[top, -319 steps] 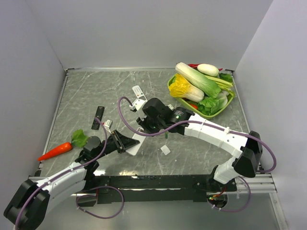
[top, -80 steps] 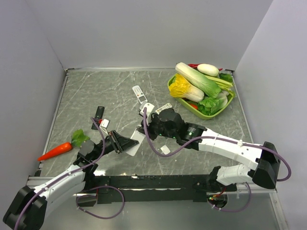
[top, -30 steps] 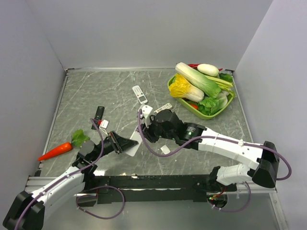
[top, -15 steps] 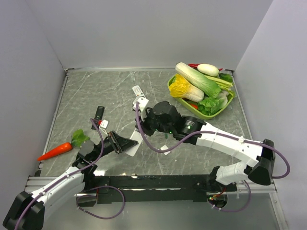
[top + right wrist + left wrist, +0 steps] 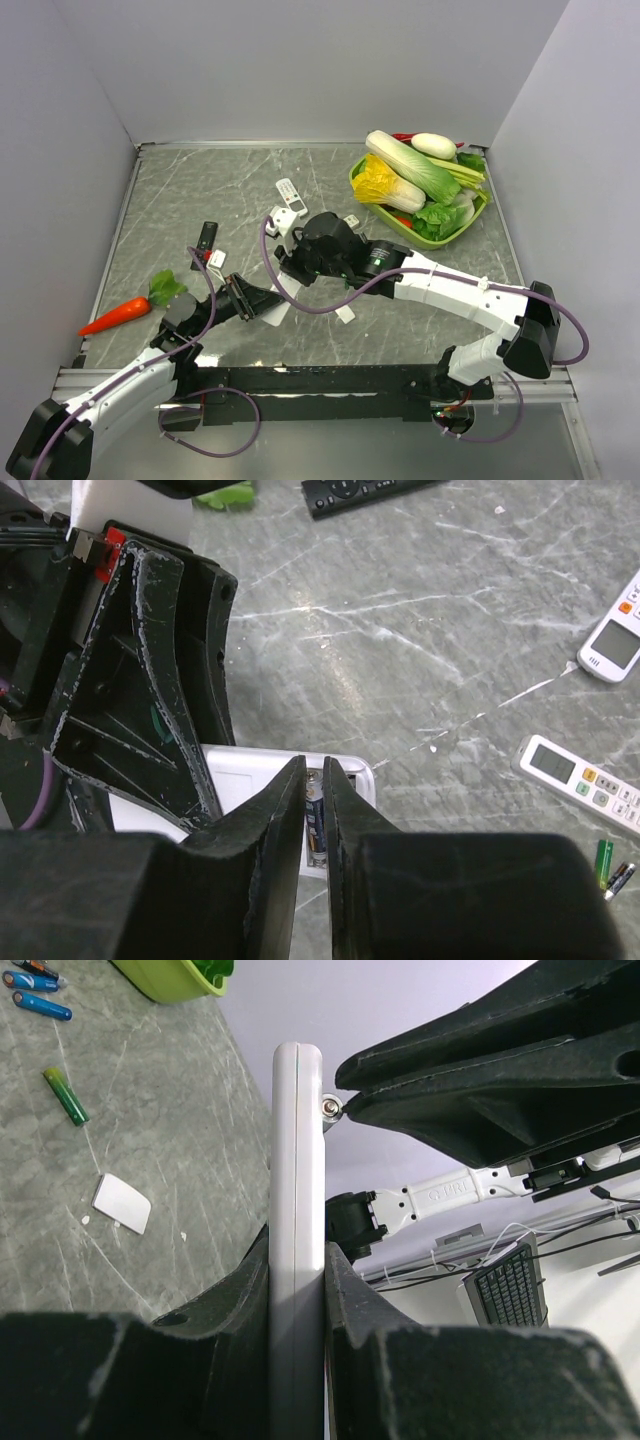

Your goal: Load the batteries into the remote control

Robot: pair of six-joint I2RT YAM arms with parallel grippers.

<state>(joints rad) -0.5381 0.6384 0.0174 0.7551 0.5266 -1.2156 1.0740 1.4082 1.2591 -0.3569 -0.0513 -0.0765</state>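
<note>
My left gripper (image 5: 297,1247) is shut on the white remote control (image 5: 298,1160), which it holds edge-on above the table (image 5: 272,308). Over the remote's open compartment, my right gripper (image 5: 313,765) has its jaws closed to a narrow slit. A blue battery (image 5: 316,820) lies in the compartment (image 5: 240,775) and shows through that slit. More batteries lie loose on the table, a green one (image 5: 65,1097) and blue ones (image 5: 40,1006). The white battery cover (image 5: 121,1203) rests near them.
Two small white remotes (image 5: 612,645) (image 5: 585,780) and a black remote (image 5: 205,238) lie on the grey table. A carrot (image 5: 118,313) sits at the left edge. A green basket (image 5: 356,185) of vegetables stands at the back right.
My right gripper has moved left over the end of the held remote, and its jaws have narrowed. The left gripper and the remote have stayed put.
</note>
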